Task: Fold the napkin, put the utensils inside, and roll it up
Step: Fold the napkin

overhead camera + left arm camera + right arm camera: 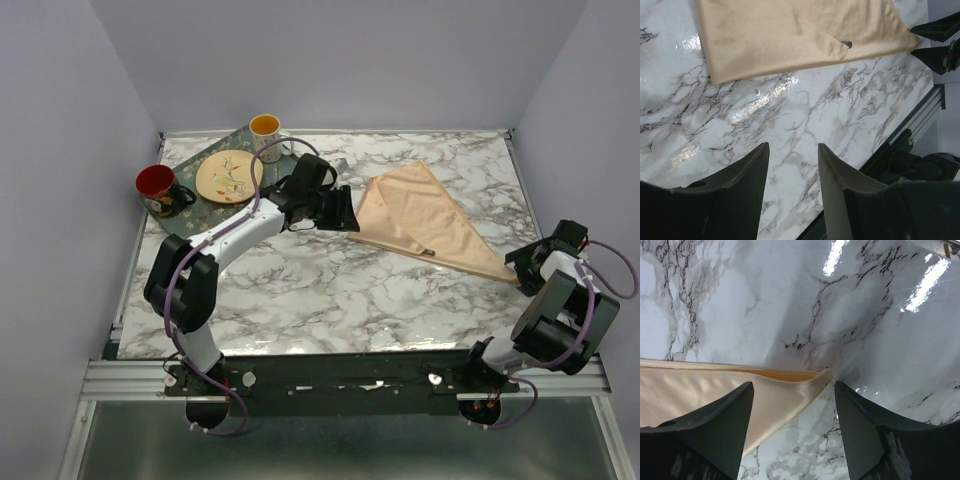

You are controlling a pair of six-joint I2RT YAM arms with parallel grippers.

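You have bare table (pixel 330 300) across the near half, from 4 round to 8 o'clock, wide enough for a claw to pass. The left arm (pixel 235 232) slants over it from 7 o'clock toward the centre, barring that diagonal. At 10 to 11 o'clock a red mug (pixel 157 183), a floral plate (pixel 229 176) and a yellow mug (pixel 265 127) crowd a dark mat (pixel 225 145), with little room between them. The folded napkin (pixel 425 215) covers 1 to 3 o'clock. The left claw (pixel 345 212) sits at its 9 o'clock corner and the right claw (pixel 522 262) at its 4 o'clock tip. The far strip at 12 to 1 lies open.
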